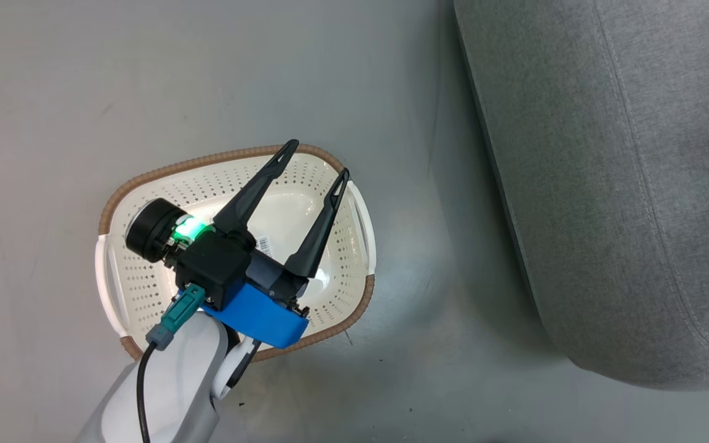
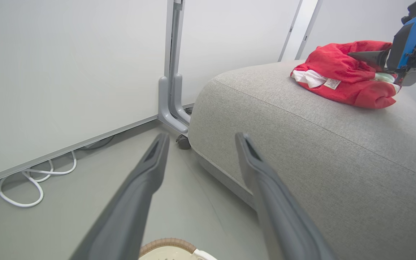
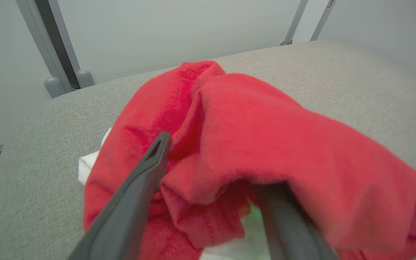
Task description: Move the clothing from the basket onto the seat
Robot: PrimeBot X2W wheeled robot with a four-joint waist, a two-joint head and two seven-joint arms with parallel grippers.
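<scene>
**Left gripper.** The left gripper [image 1: 319, 157] hangs above the basket [image 1: 145, 178] with its two dark fingers spread wide and nothing between them. In the head view the fingertips point towards the far right, and the far rim of the basket lies below them.

**Right gripper.** The right gripper [image 3: 215, 162] is at the clothing [image 2: 341, 76]. Its fingers stand well apart. The left finger [image 3: 139, 187] rests against the red fabric. A fold of the fabric is draped over the other finger and hides its tip. The fabric lies between and over the fingers and is not pinched.

**Clothing.** The clothing lies in a crumpled red heap on top of the seat [image 1: 607, 184]. A piece of white trim [image 2: 307, 77] and a small tag show at its left edge.

**Basket.** The basket stands on the grey floor [image 1: 53, 92], to the left of the seat and apart from it. Its cream base and the label [image 1: 263, 245] on that base are partly hidden by the left gripper.

**Surroundings.** A white wall panel [image 2: 67, 72] stands beyond the seat. A white cable [image 2: 24, 195] lies looped on the floor along the foot of the panel.
</scene>
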